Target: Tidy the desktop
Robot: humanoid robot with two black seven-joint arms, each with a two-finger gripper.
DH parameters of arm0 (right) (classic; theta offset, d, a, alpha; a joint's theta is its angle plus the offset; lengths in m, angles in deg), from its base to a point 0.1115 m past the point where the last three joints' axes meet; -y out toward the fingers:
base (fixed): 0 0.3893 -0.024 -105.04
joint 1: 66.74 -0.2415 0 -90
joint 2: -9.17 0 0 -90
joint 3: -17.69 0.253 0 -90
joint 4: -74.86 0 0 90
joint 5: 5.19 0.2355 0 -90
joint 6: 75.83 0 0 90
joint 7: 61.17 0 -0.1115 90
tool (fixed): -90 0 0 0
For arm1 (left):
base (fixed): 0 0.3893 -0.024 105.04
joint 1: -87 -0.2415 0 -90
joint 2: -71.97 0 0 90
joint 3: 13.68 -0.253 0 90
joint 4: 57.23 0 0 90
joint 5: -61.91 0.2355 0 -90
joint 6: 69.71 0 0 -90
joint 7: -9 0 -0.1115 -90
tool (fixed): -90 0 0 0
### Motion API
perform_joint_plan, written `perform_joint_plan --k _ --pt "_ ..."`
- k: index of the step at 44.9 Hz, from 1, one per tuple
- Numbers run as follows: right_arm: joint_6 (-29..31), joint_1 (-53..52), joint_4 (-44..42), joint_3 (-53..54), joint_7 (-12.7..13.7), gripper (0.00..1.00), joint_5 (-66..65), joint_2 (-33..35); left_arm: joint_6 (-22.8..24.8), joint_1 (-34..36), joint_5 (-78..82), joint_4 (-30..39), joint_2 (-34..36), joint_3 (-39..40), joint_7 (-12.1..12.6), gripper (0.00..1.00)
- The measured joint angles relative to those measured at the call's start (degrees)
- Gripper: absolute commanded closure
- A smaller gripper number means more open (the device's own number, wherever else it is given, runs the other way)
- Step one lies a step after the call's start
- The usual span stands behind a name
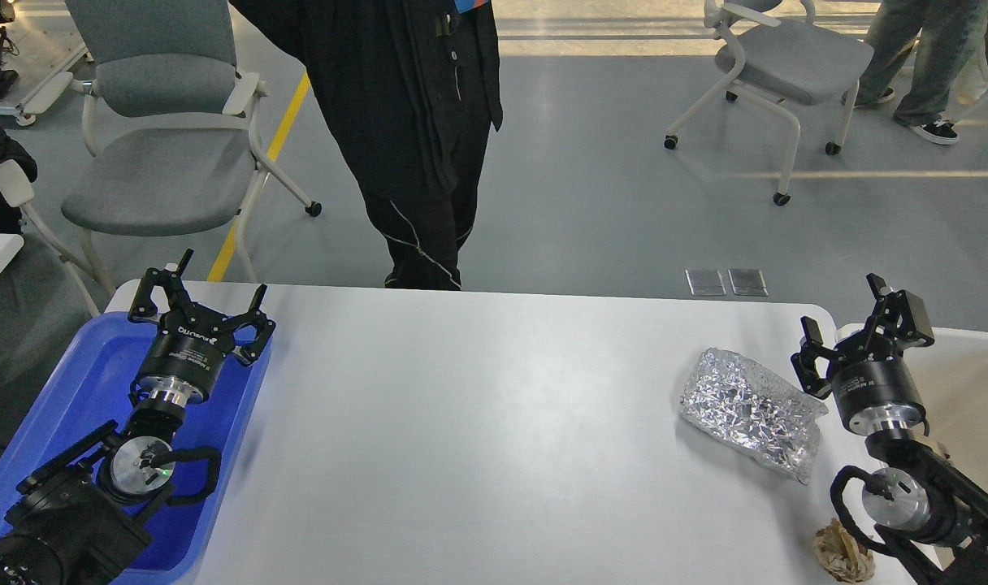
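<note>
The desktop (478, 422) was observed as a white tabletop filling the lower centre of the head view, with a blue tray (71, 406) at its left edge and a pale bin (965, 390) beyond its right edge. Two items of clutter remained on it: a crumpled silver foil packet (750, 410) lying flat at the right side, and a small brownish crumpled wad (842, 554) at the near right corner, well apart from the tray.

The left gripper (197, 305) was held above the far end of the tray with its fingers spread and nothing between them. The right gripper (855, 329) was positioned just beside the far right end of the foil packet, over the gap between table and bin; its fingers were seen spread, and nothing was held.

Both arms were judged to be standing still, with no approach to a pick yet begun and no object yet secured. The next move was judged to call for the right gripper to be lowered and turned over the foil packet (the nearest item), closed across its narrow width, and carried to the bin. A light, thin packet was expected to slide or crush under a careless closure. A person in black (413, 122) stood at the far edge.
</note>
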Motion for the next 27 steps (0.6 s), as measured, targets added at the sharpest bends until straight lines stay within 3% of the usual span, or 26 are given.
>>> perform_joint_plan --k 27 --pt "0.2 -0.2 0.1 0.2 0.0 0.00 0.0 0.2 -0.1 0.0 0.0 0.0 0.0 0.1 0.0 0.00"
